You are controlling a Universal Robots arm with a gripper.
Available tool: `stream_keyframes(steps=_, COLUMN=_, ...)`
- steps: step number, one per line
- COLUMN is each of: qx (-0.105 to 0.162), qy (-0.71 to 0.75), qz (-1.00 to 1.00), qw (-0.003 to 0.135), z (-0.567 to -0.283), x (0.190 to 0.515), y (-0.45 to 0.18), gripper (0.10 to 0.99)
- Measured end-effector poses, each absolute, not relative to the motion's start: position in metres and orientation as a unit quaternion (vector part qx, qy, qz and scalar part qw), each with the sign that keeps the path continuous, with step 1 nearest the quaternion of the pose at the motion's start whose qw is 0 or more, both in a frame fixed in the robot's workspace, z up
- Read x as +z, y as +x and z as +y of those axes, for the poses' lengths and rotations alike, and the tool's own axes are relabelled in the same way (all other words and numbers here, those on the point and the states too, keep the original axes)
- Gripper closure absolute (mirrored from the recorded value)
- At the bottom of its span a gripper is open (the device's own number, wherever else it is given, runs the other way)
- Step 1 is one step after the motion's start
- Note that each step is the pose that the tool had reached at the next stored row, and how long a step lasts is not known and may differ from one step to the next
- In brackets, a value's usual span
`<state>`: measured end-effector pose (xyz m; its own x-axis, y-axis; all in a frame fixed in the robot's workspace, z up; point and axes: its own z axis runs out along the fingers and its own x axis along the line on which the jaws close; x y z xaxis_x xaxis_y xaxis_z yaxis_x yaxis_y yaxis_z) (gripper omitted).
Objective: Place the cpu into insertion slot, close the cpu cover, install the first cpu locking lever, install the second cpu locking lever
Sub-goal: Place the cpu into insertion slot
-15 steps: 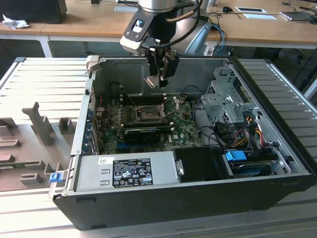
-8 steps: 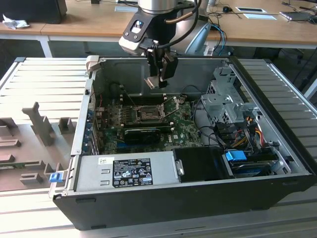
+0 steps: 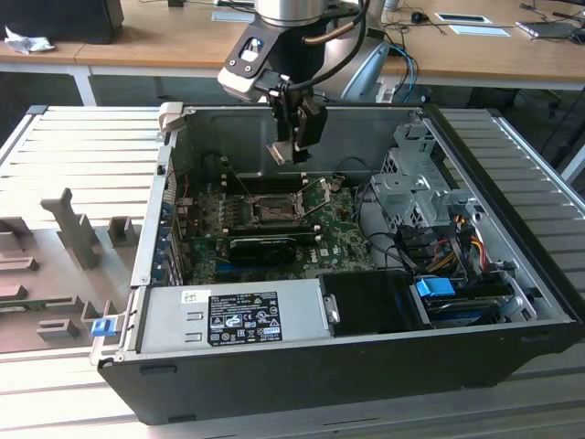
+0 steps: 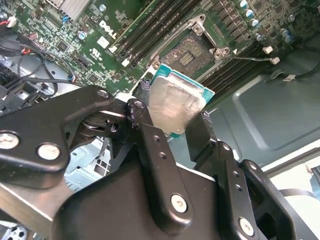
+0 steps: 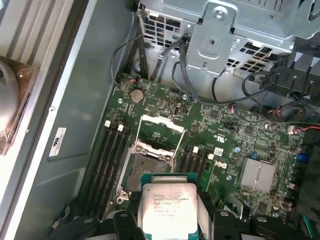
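While clenched on the cpu (image 5: 167, 209), the hand (image 4: 171, 114) hangs above the open insertion slot (image 5: 144, 172).

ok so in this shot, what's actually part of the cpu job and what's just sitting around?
Job: cpu, held in the gripper; empty socket; raised cover.
Lying about: power supply, drive cage, cables, memory slots.
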<state>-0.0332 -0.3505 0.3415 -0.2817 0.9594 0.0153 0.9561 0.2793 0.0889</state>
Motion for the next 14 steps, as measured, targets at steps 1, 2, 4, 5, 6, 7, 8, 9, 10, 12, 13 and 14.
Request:
stream_keyframes(steps=1, qx=0.040, qy=0.604, qz=0.795, qw=0.021, z=-0.350, x=0.341, y=-0.033, gripper=0.557)
stream_keyframes(steps=2, qx=0.040, qy=0.612, qz=0.790, qw=0.021, z=-0.350, x=0.341, y=-0.033, gripper=0.557)
stream_keyframes(steps=4, qx=0.040, qy=0.620, qz=0.784, qw=0.022, z=-0.350, x=0.341, y=-0.033, gripper=0.557)
stream_keyframes(steps=5, qx=0.039, qy=0.628, qz=0.777, qw=0.022, z=-0.350, x=0.340, y=-0.033, gripper=0.557)
stream_keyframes(steps=6, qx=0.039, qy=0.635, qz=0.772, qw=0.022, z=-0.350, x=0.339, y=-0.033, gripper=0.557)
stream_keyframes(steps=7, qx=0.039, qy=0.641, qz=0.766, qw=0.023, z=-0.350, x=0.338, y=-0.033, gripper=0.557)
stream_keyframes(steps=8, qx=0.039, qy=0.649, qz=0.759, qw=0.023, z=-0.350, x=0.336, y=-0.033, gripper=0.557)
stream_keyframes(steps=9, qx=0.039, qy=0.656, qz=0.754, qw=0.023, z=-0.350, x=0.335, y=-0.033, gripper=0.557)
stream_keyframes(steps=10, qx=0.038, qy=0.663, qz=0.748, qw=0.024, z=-0.350, x=0.334, y=-0.033, gripper=0.557)
stream_keyframes(steps=12, qx=0.038, qy=0.680, qz=0.732, qw=0.025, z=-0.350, x=0.330, y=-0.033, gripper=0.557)
stream_keyframes(steps=13, qx=0.038, qy=0.686, qz=0.727, qw=0.025, z=-0.350, x=0.329, y=-0.033, gripper=0.557)
stream_keyframes(steps=14, qx=0.037, qy=0.690, qz=0.722, qw=0.025, z=-0.350, x=0.327, y=-0.033, gripper=0.557)
